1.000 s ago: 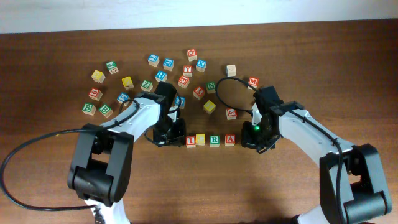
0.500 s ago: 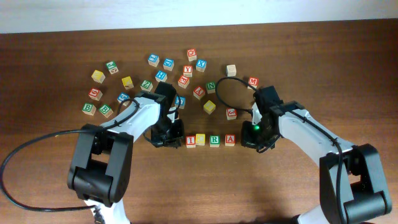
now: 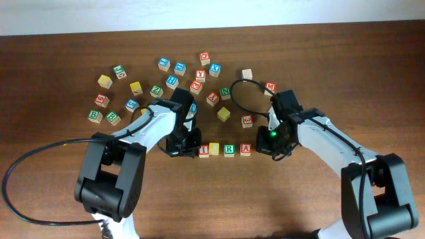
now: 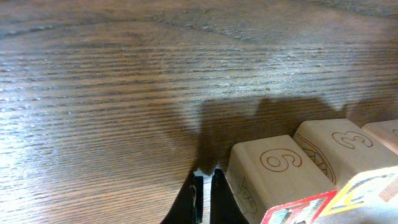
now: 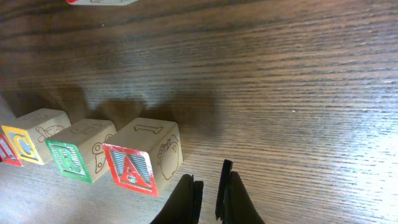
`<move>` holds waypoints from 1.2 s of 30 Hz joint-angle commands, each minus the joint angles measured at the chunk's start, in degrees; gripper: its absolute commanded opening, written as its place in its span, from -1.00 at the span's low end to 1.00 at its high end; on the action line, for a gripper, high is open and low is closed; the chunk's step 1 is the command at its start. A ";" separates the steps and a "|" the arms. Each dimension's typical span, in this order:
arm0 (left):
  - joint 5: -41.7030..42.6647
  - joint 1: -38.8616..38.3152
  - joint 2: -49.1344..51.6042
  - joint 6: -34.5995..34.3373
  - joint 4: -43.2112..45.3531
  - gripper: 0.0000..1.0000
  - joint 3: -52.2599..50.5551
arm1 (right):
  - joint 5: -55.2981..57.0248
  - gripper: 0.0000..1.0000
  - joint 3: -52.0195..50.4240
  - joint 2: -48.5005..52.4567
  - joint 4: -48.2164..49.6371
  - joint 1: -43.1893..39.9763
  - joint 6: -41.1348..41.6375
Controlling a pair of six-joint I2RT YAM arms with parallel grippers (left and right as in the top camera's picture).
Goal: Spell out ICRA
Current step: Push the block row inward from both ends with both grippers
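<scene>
ICRA row aligned; left gripper and right gripper pressed together, empty, flanking it. Careless retreat could nudge it askew.

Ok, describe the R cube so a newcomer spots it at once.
On the wooden table, below the scattered cubes in the overhead view, four cubes lie in a short row. The R cube sits in that row between the yellow C cube and the red A cube, and it alone there has a green face.
</scene>
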 commanded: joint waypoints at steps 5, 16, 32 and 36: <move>-0.68 -0.28 0.94 0.50 0.87 -1.00 -0.31 | 0.13 -0.90 -0.37 2.71 3.19 2.62 0.63; -0.68 -0.33 0.94 0.50 1.99 -1.00 -0.31 | -0.74 -0.89 -0.37 4.92 6.82 5.16 1.46; -3.65 -4.79 0.94 0.52 1.90 -1.00 -0.31 | -0.72 -0.92 -0.37 4.92 8.50 8.61 2.51; -6.78 -3.72 0.94 0.55 1.05 -1.00 -0.28 | -0.50 -0.92 0.04 4.90 6.49 8.46 2.49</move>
